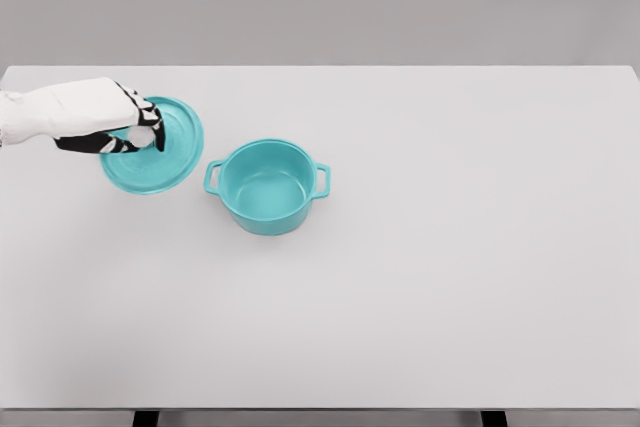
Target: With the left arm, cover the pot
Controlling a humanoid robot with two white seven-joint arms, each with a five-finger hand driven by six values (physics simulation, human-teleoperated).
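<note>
the pot (267, 187) sits open and upright on the white bench (450, 277), left of middle. just beside it to the left lies the lid (170, 162), apart from it. the left hand (135, 129) reaches over the lid, fingers (157, 133) clenched on its knob.

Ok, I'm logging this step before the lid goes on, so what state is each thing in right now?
pot: upright on the table, open, nothing visible inside.
lid: off the pot, to its left, not touching it.
left hand: over the lid, fingers curled at the knob in its centre.
table: white, carrying the pot.
Right arm: out of view.
</note>
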